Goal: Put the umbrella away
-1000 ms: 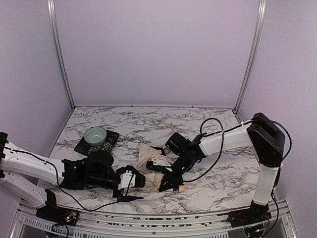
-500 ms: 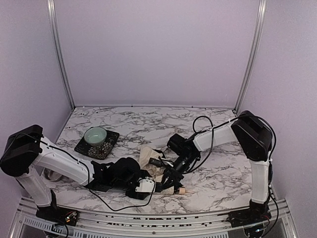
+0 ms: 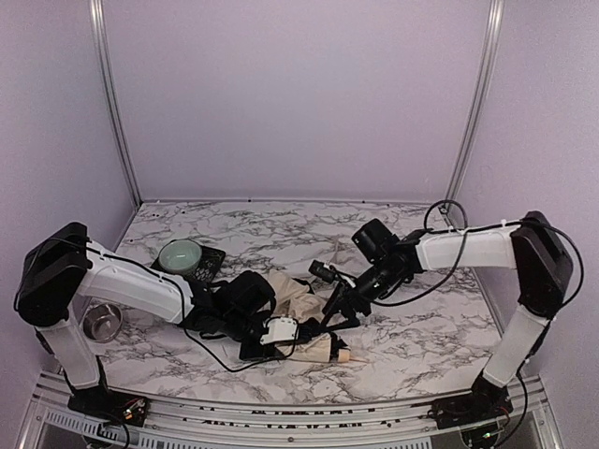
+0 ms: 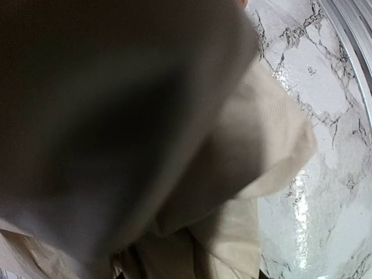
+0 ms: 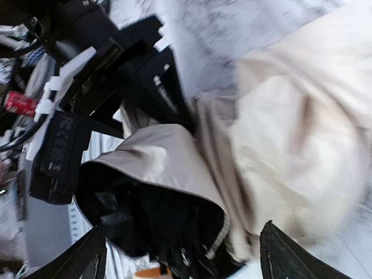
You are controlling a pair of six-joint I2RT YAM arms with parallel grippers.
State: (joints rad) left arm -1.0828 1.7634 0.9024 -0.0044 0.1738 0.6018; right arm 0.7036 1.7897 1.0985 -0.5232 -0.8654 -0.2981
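Left arm (image 3: 140, 285) and right arm (image 3: 459, 251) reach inward, right jaws apart.

Open marble (image 3: 281, 229) behind umbrella (image 3: 298, 299); bowl (image 3: 180, 253), perhaps a cup (image 3: 98, 321), left

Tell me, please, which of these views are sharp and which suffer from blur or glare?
Top view: sharp and evenly lit, the umbrella easy to read. Left wrist: a dark out-of-focus mass fills most of it, with glare on the table. Right wrist: cream fabric smeared by blur at right, dark lining sharper.
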